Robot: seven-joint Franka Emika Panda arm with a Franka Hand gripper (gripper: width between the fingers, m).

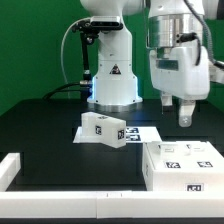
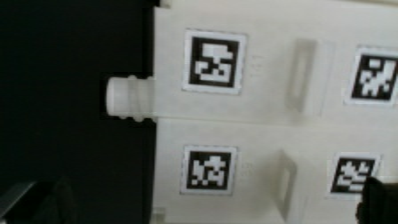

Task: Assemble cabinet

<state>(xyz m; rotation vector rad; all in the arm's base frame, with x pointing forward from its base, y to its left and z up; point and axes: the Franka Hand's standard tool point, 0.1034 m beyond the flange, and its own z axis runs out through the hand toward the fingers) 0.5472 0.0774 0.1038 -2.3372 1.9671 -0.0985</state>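
A white cabinet box (image 1: 186,163) with several black-and-white tags on top lies at the exterior view's front right. A smaller white tagged part (image 1: 104,128) lies near the table's middle. My gripper (image 1: 184,117) hangs above the box and touches nothing. In the wrist view the box's flat tagged panels (image 2: 267,110) fill the picture's right side, with a short round peg (image 2: 128,97) sticking out of one side edge. The gripper (image 2: 205,208) is open and empty, its dark fingertips (image 2: 18,200) wide apart at the picture's two corners.
The marker board (image 1: 146,132) lies flat under and beside the smaller part. A white rail (image 1: 12,168) stands at the exterior view's front left and runs along the table's front edge. The robot base (image 1: 112,75) stands at the back. The table is black.
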